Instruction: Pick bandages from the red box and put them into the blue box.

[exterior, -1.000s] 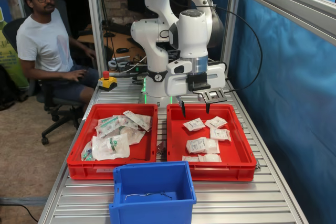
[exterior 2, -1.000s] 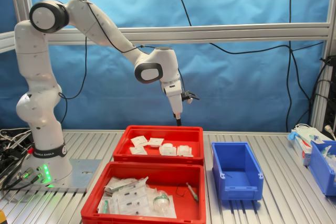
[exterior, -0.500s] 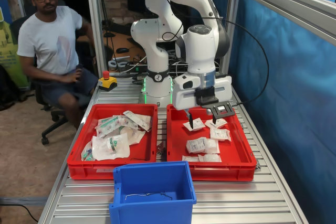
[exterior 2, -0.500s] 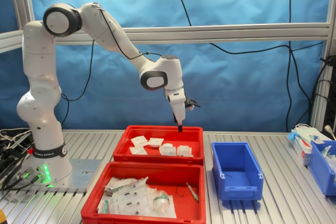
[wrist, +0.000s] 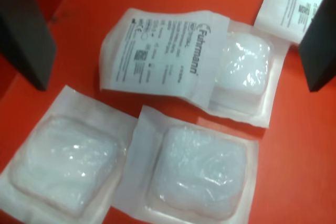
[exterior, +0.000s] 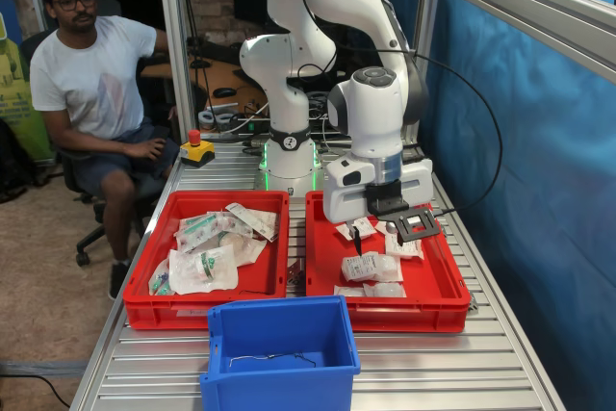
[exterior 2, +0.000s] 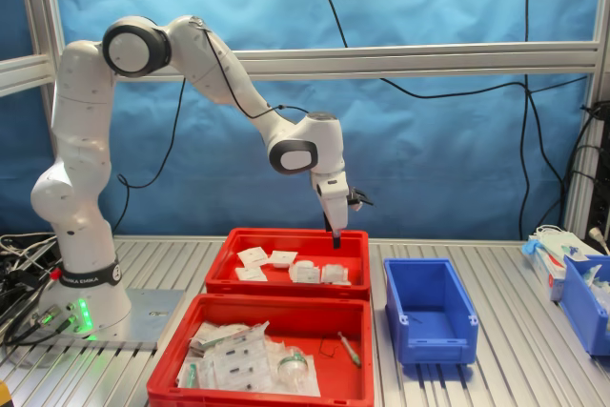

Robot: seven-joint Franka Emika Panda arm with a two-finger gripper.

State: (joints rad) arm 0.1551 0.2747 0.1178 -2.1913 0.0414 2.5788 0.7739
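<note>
The ribbed metal desk (exterior: 433, 363) carries two red trays: the red box (exterior: 438, 286) at three o'clock of its twin red tray (exterior: 140, 300), the blue box (exterior: 279, 372) at six.

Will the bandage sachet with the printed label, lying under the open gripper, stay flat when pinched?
Probably not: the sachet looks thin and puffy, so it should bend. It overlaps a neighbour, which may shift. The gripper hangs open above it.

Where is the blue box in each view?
First exterior view: blue box at bottom centre, in front of both red trays.
Second exterior view: at the second exterior view's right, beside the trays.
Wrist view: not in it.
Shared landmark: the red box with sachets, under the gripper.
</note>
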